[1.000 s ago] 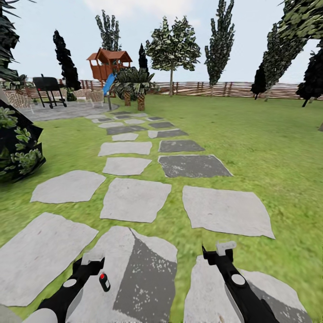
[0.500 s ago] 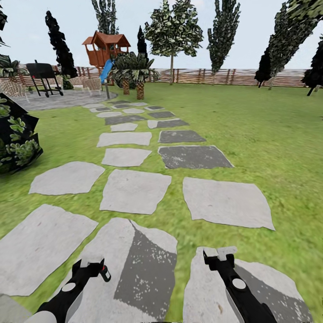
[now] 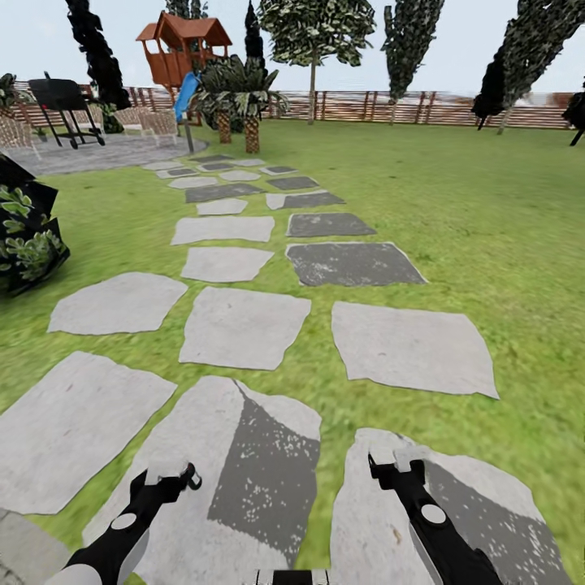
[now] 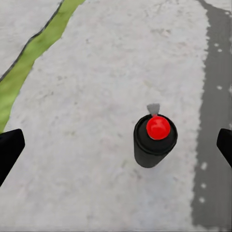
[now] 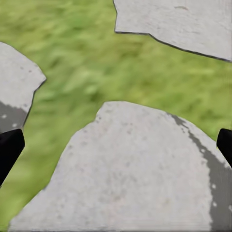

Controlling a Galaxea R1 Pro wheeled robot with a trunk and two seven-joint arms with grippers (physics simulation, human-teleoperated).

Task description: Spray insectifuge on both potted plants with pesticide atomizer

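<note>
1. The black cylindrical atomizer with red button [image 4: 155, 140] stands upright on a grey paving stone [image 4: 96, 96], between the spread fingers of the empty left tool [image 4: 116, 147].
2. A careless descent could topple it.
3. The right tool [image 5: 116, 145] hangs released.

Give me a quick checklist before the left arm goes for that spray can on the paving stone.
1. Can upright on the stone: ok, red button up.
2. Can between the left pincer fingertips: ok, though nearer one fingertip than the other.
3. Left pincer open wide enough: ok, both fingertips sit at the edges of the left wrist view.
4. Nothing else beside the can: ok, bare stone around it.
5. Right pincer free: ok, open over stone and grass.
6. Potted plants located: cannot tell; they are not among the things I can pick out.
</note>
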